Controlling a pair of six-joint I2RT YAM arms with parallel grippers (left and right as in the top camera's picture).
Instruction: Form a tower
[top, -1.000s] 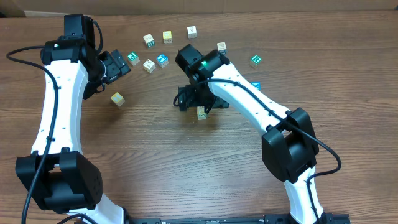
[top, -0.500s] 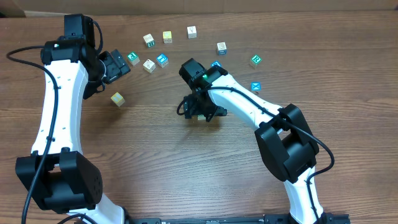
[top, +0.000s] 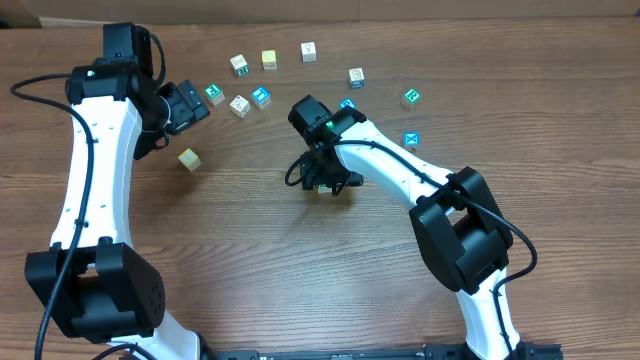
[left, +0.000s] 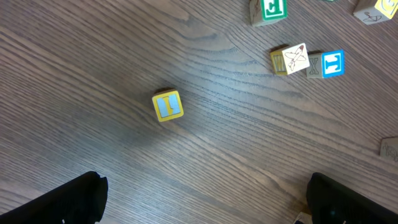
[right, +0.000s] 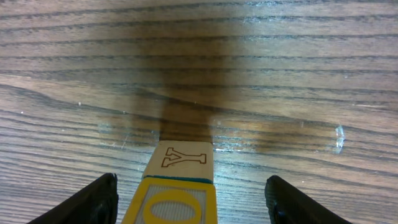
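A small wooden cube (right: 184, 157), with a pale side printed Y and a yellow O face, stands between the jaws of my right gripper (right: 191, 194). The jaws are open, with a gap on each side of the cube. I cannot tell whether it tops a tower or stands alone. In the overhead view the right gripper (top: 322, 184) covers this cube. My left gripper (top: 198, 106) hangs open at the back left over bare wood. A yellow cube (left: 167, 105) lies ahead of the left gripper (left: 205, 196).
Loose alphabet cubes are scattered along the back: a green one (top: 214, 93), a pale one (top: 240, 105), a blue one (top: 261, 97), several more up to a far one (top: 308, 51), and two at the right (top: 411, 97) (top: 411, 139). The yellow cube (top: 189, 158) lies alone at the left.
The right arm came down over the cube, which now lies hidden under it in the overhead view. Its jaws have narrowed. The left arm has not moved.
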